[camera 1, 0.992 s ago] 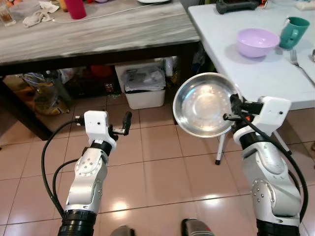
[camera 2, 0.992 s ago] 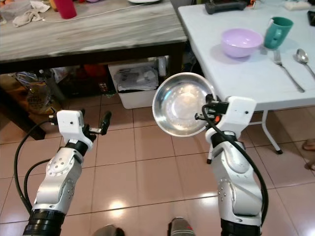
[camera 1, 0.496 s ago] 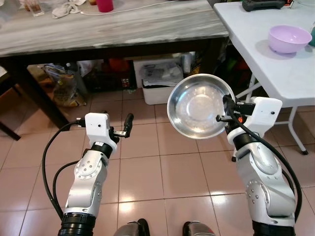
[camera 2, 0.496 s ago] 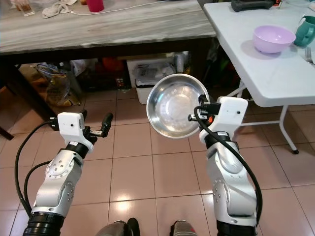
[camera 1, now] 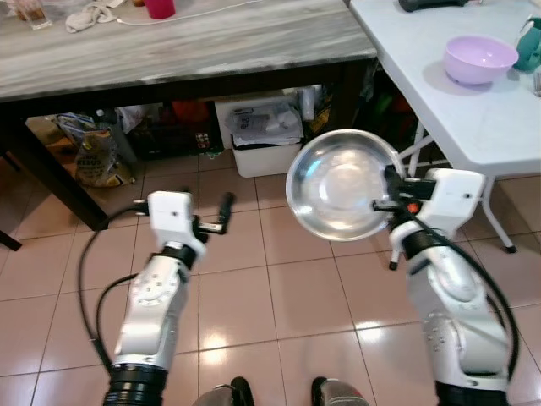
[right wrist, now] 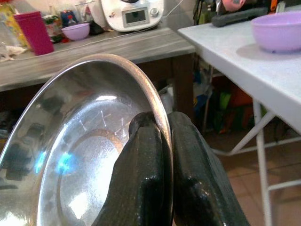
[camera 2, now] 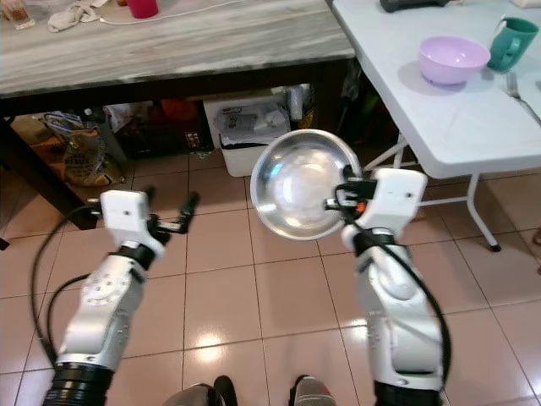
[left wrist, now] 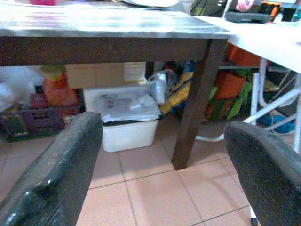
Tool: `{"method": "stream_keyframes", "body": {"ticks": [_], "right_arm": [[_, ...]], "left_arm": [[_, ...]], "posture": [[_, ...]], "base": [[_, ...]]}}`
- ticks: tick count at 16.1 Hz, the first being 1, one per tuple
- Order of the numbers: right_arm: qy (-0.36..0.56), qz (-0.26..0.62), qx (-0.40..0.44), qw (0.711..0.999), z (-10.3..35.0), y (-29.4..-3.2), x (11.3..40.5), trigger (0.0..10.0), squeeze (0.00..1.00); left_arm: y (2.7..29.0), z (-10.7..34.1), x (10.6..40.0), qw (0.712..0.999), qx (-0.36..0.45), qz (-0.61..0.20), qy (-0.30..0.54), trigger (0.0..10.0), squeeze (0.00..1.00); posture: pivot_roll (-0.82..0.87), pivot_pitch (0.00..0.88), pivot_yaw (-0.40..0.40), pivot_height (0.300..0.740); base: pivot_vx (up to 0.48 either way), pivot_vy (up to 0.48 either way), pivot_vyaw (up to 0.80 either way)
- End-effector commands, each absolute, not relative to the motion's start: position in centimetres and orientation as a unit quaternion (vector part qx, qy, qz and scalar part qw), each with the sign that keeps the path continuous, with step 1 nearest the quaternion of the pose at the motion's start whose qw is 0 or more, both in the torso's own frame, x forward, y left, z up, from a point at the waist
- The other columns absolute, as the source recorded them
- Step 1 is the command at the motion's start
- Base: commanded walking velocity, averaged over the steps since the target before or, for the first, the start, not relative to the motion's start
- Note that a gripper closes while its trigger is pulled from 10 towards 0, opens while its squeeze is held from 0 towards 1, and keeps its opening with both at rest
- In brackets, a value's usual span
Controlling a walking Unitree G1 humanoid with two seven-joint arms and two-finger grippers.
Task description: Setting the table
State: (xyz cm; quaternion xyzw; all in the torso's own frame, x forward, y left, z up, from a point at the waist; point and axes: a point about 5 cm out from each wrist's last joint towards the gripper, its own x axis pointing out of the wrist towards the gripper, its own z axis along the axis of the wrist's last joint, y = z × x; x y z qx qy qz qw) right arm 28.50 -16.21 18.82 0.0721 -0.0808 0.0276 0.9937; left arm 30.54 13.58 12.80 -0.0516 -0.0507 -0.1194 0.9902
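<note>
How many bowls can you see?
3: a steel bowl pinched by the right gripper, a purple bowl on the white table, and a small purple one on the wooden table.

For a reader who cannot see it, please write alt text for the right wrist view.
Two black fingers pinch the rim of a shiny steel bowl, one inside and one outside. Behind it a grey wooden table carries a pink cup, and a white folding table holds a lilac bowl.
</note>
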Motion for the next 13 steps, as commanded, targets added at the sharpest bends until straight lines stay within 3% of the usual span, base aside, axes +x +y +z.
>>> {"method": "stream_keyframes", "body": {"ticks": [1, 4, 13], "right_arm": [[-0.092, 0.041, 0.076, 0.992, 19.34, -15.58, 28.43, 10.0, 0.00], [-0.092, 0.043, 0.076, 0.992, 19.32, -15.47, 28.46, 10.0, 0.00], [-0.091, 0.038, 0.079, 0.992, 19.11, -15.67, 28.41, 10.0, 0.00]], "left_arm": [[14.38, 12.87, 30.51, 0.992, -0.044, -0.109, -0.049, 10.0, 0.00], [14.30, 12.85, 30.58, 0.992, -0.045, -0.111, -0.048, 10.0, 0.00], [13.84, 12.95, 30.58, 0.990, -0.043, -0.125, -0.051, 10.0, 0.00]], "posture": [[-0.24, 0.184, 0.049, 0.740], [-0.24, 0.183, 0.052, 0.740], [-0.24, 0.184, 0.057, 0.740]], "base": [[0.371, 0.000, 0.00], [0.376, 0.000, 0.16], [0.378, 0.000, 0.66]]}}
